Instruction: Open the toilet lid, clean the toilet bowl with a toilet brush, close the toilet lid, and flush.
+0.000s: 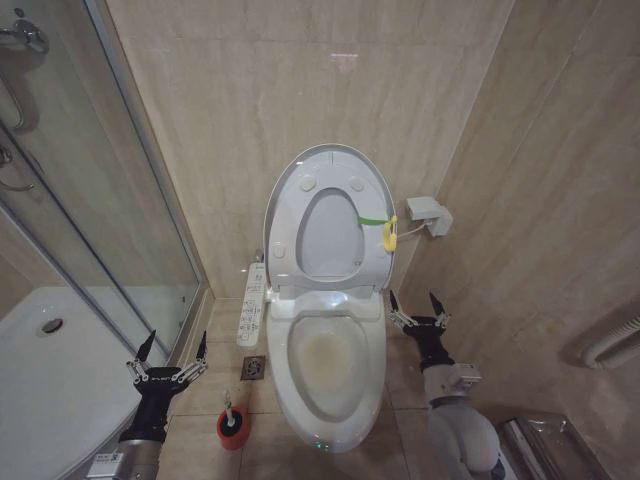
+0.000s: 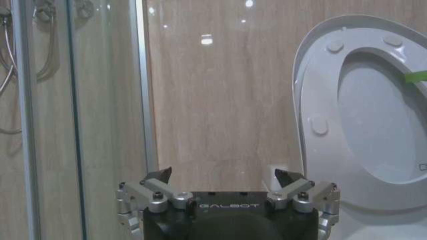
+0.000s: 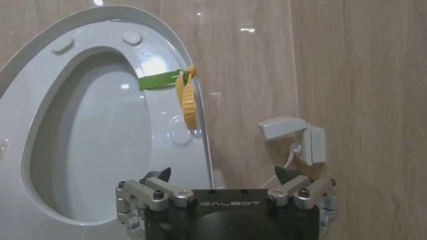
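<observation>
Toilet lid (image 1: 330,215): raised upright against the tiled wall, underside facing the room, with the ring seat up against it; round bumpers show near the top. A green strap (image 1: 372,219) and a yellow loop (image 1: 389,235) sit on its edge nearest the right wall.
Toilet bowl (image 1: 330,375): open, with a yellowish stain on the inner surface; a small green light shows at the front rim.
Toilet brush (image 1: 231,422): standing in its red cup on the floor just beside the bowl, on the robot's left. The white handle is short in the head view and the bristles are hidden inside the cup.
Left pincer (image 1: 168,363): fingers spread wide, holding nothing, poised above the floor between the shower glass (image 1: 110,230) and the brush, close to the brush but apart from it.
Right pincer (image 1: 419,307): fingers spread wide, empty, beside the bowl on the right-wall side, below the wall socket (image 1: 428,213).
Writing: "GALBOT" reads on both pincer bodies in the wrist views.
Control panel (image 1: 253,305): a white strip with buttons along the bowl's left side; its markings are too small to read.
Hidden or cut off: both arms run out of the bottom edge; the object in the lower right corner is perhaps a metal bin, hard to tell.
</observation>
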